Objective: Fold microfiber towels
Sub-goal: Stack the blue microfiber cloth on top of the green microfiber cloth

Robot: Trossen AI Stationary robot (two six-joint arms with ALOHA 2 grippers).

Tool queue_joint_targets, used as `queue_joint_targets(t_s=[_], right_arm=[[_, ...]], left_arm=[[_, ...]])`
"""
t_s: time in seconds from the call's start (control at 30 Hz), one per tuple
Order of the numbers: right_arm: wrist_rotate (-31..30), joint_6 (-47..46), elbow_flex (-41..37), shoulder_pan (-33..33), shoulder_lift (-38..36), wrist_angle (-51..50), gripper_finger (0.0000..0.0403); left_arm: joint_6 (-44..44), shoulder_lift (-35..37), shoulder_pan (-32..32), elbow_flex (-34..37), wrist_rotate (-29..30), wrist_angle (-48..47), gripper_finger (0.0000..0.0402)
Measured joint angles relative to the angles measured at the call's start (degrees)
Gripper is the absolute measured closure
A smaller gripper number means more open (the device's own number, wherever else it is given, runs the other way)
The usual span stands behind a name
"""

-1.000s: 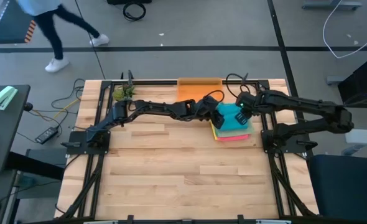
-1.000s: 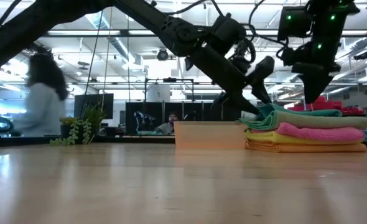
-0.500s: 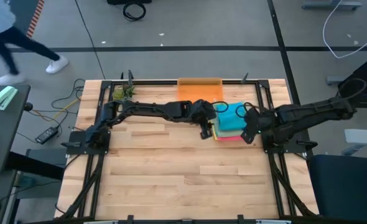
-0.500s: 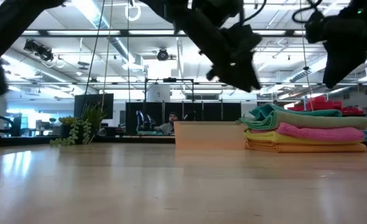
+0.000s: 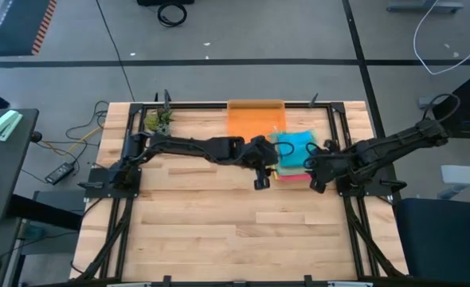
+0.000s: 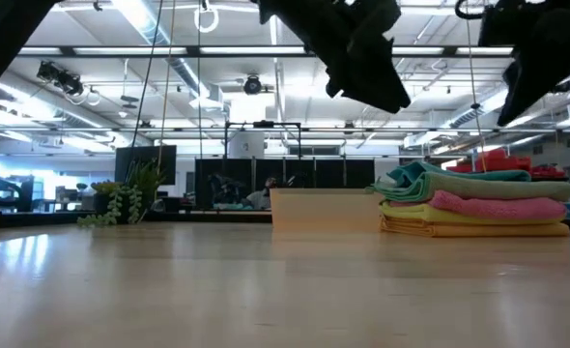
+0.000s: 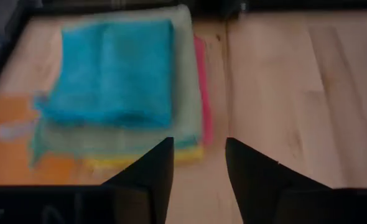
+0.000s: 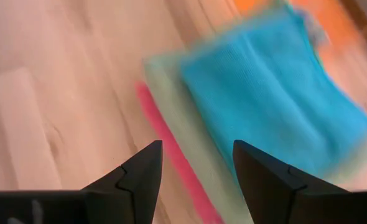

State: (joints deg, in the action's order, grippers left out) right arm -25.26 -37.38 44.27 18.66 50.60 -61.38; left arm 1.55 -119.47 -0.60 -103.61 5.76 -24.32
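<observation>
A stack of folded microfiber towels (image 5: 295, 156) lies on the table's far right part: a teal one (image 7: 112, 71) on top, then sage green (image 6: 478, 186), pink (image 6: 502, 205), yellow and orange at the bottom. My left gripper (image 5: 260, 182) hangs open in the air just off the stack's left near corner, nothing between its fingers (image 7: 152, 171). My right gripper (image 5: 316, 185) hangs open off the stack's right near corner, also with nothing in it (image 8: 196, 180). Both are well above the table in the low view.
An orange bin (image 5: 255, 119) stands at the far edge, right beside the stack's left side. A small plant (image 5: 157, 119) sits at the far left corner. Bare wooden table (image 5: 235, 231) stretches from the stack to the near edge.
My left gripper has left the stack's left edge, risen and drawn back toward the near edge, rolling as it went. My right gripper has swung from above the stack's far side toward the near edge, past the stack's right side. The stack lies as before.
</observation>
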Motion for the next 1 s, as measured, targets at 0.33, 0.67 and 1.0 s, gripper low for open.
queue_joint_targets(t_s=[0.33,0.67,1.0], right_arm=[[-2.0,23.7,-5.4,0.1,5.9,22.3,0.0217],[-1.7,27.4,-14.3,-3.6,4.4,30.3,0.0237],[-3.2,25.0,-13.5,-7.2,6.1,32.3,0.025]], left_arm=[[-15.9,17.8,2.1,16.5,11.7,6.2,0.031],[-23.1,26.7,1.4,34.6,11.5,40.5,0.0342],[-16.9,26.9,-0.8,34.7,2.1,39.5,0.0346]])
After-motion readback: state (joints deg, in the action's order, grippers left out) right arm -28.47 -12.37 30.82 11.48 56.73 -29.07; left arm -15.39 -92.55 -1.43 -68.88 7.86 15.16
